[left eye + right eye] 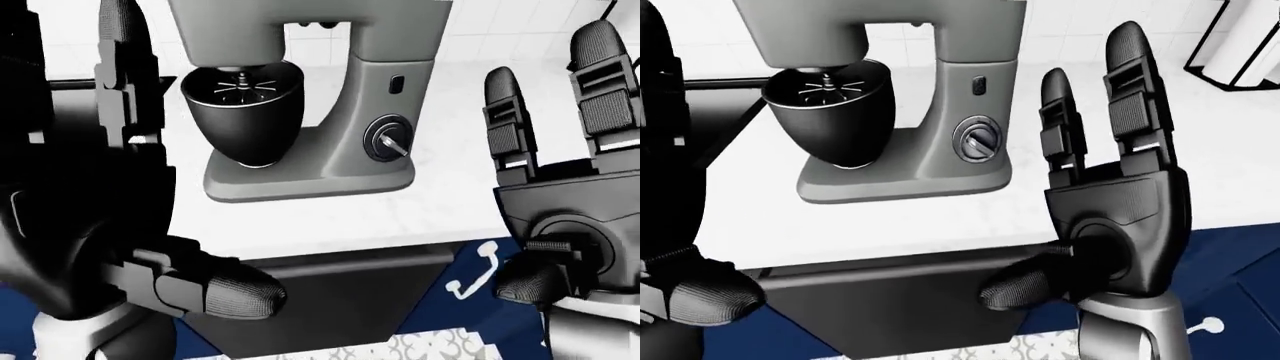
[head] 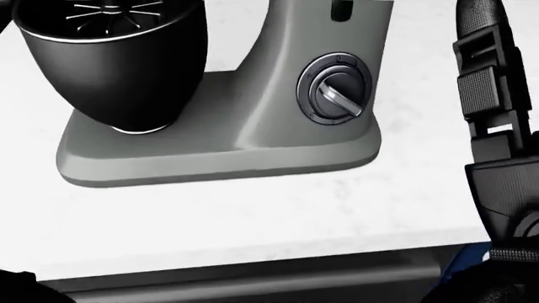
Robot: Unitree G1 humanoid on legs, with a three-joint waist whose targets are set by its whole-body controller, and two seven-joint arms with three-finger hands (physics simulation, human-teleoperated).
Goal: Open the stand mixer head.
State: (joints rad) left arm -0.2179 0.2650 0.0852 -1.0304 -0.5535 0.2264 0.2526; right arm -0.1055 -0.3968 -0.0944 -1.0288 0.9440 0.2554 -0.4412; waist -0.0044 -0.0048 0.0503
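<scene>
Standing on the white counter [image 1: 440, 187], the grey stand mixer [image 1: 350, 97] fills the upper middle of the left-eye view, its head [image 1: 310, 11] down and level over the black bowl [image 1: 243, 112]. The whisk spokes show inside the bowl's rim. A round speed dial [image 2: 334, 88] sits on the mixer's column at about 3 o'clock from the bowl, with a small dark switch [image 1: 397, 83] above it at 12 o'clock. The base [image 2: 219, 158] rests flat on the counter.

The right hand [image 1: 1120, 225] is raised at 3 o'clock from the mixer, palm toward the camera, fingers [image 1: 1130, 82] spread wide and upright, thumb folded low; it touches nothing. The left hand [image 1: 90, 225] looms large at 9 o'clock in the left-eye view, one finger upright beside the bowl and the thumb [image 1: 215, 289] jutting inward; it seems open too, though it is so close that its full shape is hard to read. It holds nothing.

Below the counter edge runs a dark appliance front [image 1: 320, 300], and at 5 o'clock a blue cabinet door [image 1: 500, 300] carries a white handle [image 1: 477, 271].
</scene>
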